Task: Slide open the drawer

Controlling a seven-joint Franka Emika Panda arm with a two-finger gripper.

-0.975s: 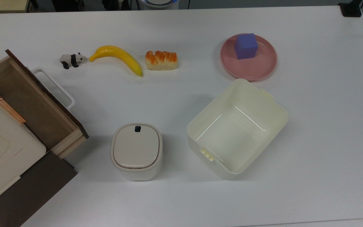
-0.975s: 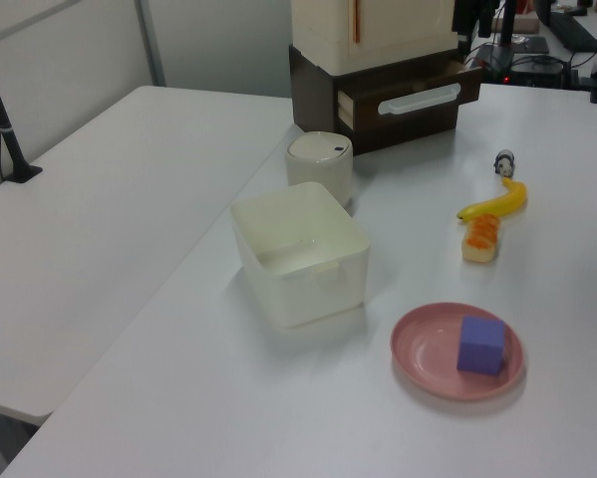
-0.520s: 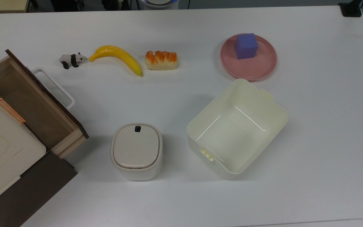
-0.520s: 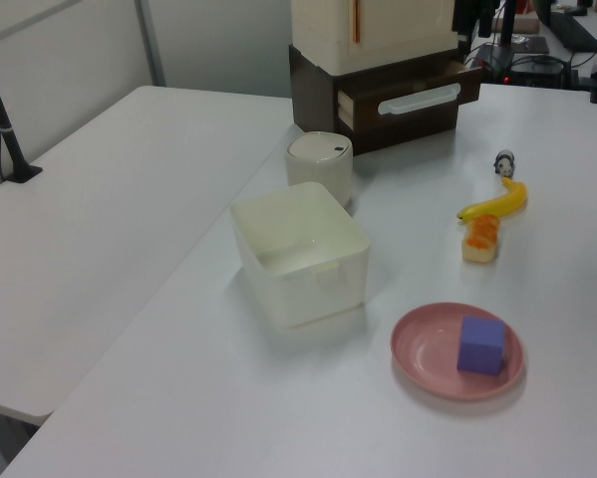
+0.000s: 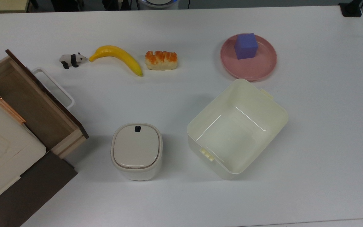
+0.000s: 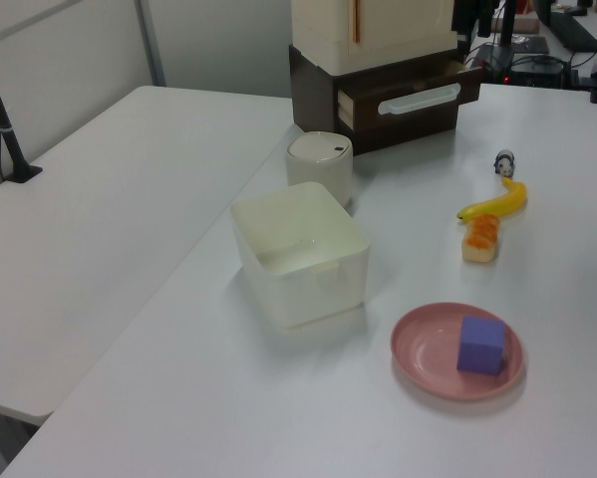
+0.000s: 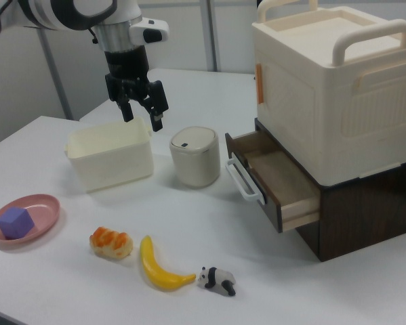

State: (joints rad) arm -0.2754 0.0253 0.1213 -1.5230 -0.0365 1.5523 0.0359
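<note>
White table, drawer pulled out, white handle

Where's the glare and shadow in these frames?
Top view: bright streaks on the floor of the cream bin; the drawer casts a soft shadow beside the lidded canister. Left view: faint shadow under the pink plate.

Drawer travel: nothing is changing; it is sitting at the same pulled-out extent as one second ago in both the top view and the left view.
Other movement: none is registering over that interval.
</note>
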